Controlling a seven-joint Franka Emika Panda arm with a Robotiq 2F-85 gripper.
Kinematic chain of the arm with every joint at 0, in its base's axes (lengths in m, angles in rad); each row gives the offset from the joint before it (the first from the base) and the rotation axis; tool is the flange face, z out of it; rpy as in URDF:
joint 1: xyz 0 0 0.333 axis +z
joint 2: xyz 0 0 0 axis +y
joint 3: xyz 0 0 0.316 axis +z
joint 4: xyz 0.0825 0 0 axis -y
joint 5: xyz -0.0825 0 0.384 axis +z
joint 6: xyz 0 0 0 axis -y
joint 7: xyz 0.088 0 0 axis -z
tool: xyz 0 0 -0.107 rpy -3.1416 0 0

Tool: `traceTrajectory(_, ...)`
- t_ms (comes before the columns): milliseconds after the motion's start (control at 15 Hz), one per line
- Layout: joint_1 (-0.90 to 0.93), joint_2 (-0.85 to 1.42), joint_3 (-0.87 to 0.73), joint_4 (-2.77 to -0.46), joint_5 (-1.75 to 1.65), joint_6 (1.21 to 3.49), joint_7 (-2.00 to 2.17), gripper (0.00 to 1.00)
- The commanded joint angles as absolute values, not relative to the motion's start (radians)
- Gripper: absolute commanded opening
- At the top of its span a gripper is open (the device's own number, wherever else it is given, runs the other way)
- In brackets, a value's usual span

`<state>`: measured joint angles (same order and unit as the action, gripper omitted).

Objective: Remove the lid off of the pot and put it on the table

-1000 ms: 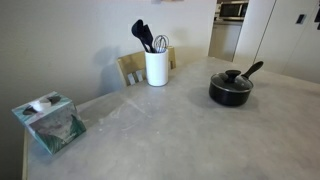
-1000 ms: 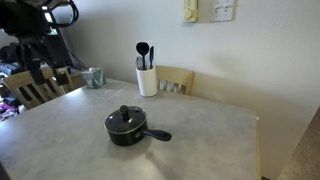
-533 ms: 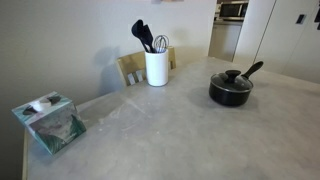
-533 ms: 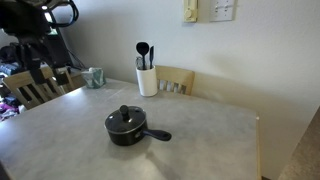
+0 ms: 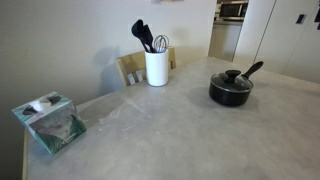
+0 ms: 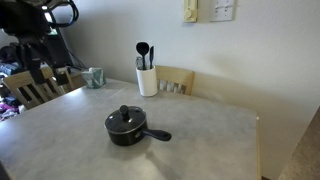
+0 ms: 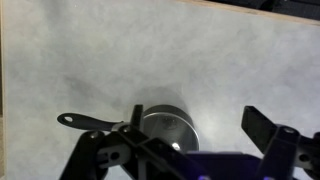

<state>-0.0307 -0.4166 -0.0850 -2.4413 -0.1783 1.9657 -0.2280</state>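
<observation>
**Nothing moved: lid on, gripper waiting**

Nothing has shifted against the earlier frames in either exterior view; pot, lid and arm sit where they were.

In the wrist view the gripper (image 7: 191, 132) is spread wide and holds nothing. The pot (image 7: 92, 121) lies beyond it, framed between the jaws, and looks well apart from them. Its lid (image 7: 168, 126) is seated on it. The arm (image 6: 35, 30) shows only as a dark mass at the table's (image 5: 160, 135) far corner.

Likely risks from here:
- The knob (image 5: 232, 74) is small. A descent slightly off centre could pinch its edge, so the lid slips out or tips.
- The pot is light and unrestrained. A sideways nudge could slide it, or it could lift briefly with the lid if the rim sticks.
- The handle (image 5: 251, 69) angles upward. A jaw coming down on that side could strike it.
- Glass set down hard or tilted on the stone-look top could clatter or roll.

Containers:
- The pot (image 6: 127, 131) stands mid-table, and its contents cannot be told through the lid (image 6: 124, 119).
- A white holder (image 5: 156, 68) stands well apart from the pot, near the wall, and holds dark utensils (image 5: 143, 34) and a whisk.
- A tissue box (image 5: 50, 121) at the table edge shows a tissue poking out.
</observation>
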Motion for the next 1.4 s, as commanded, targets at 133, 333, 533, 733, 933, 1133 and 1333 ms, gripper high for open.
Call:
traceTrajectory(133,-0.032,-0.416,-0.083,-2.44,-0.177,1.964,-0.228,1.0)
traceTrajectory(333,-0.026,-0.48,-0.064,-2.498,-0.166,1.986,-0.178,1.0)
traceTrajectory(533,-0.012,-0.526,-0.061,-2.562,-0.147,2.108,-0.162,1.0)
traceTrajectory(733,-0.02,-0.529,-0.063,-2.619,-0.17,2.251,-0.148,1.0)
traceTrajectory(933,-0.021,-0.497,-0.1,-2.669,-0.152,2.385,-0.188,1.0)
traceTrajectory(1133,-0.027,-0.503,-0.091,-2.666,-0.155,2.384,-0.164,1.0)
traceTrajectory(1333,-0.036,-0.494,-0.1,-2.677,-0.155,2.415,-0.164,1.0)
